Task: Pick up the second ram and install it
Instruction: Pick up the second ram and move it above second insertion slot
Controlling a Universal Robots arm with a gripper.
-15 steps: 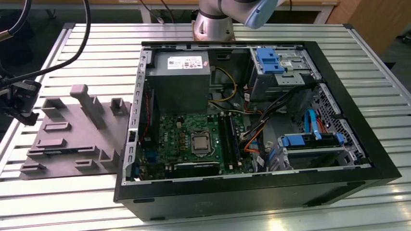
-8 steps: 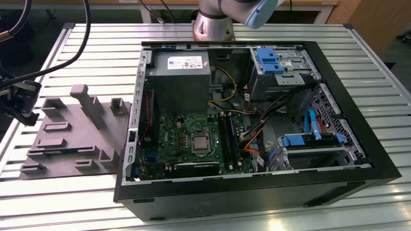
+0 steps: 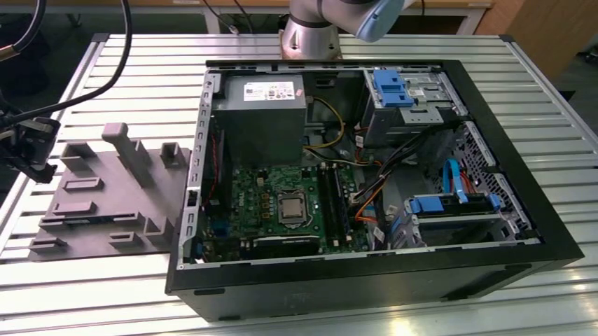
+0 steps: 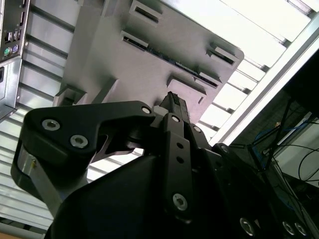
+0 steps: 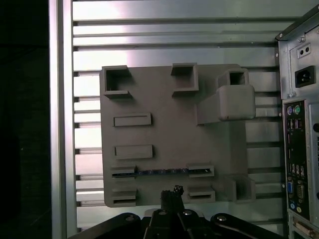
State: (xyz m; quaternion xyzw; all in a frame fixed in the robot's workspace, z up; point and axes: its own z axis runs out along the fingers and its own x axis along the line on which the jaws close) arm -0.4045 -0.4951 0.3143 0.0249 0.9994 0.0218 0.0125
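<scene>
Room lies open above the grey tray [image 3: 112, 203], which sits flat on the slatted table [image 3: 523, 84] at the exterior view's left, just beside the open case [image 3: 374, 280]. In the first wrist view the ram [image 5: 162, 172] stands on edge in the tray, its ends seated in two low slots, in the second row from the tray edge nearest the gripper [image 5: 172, 190]. The gripper hangs over that edge, apart from the ram, fingers clenched on nothing. A taller upright [image 5: 227, 99] rises toward the tray's opposite end, on the side by the case's rear panel [image 5: 299, 149].
</scene>
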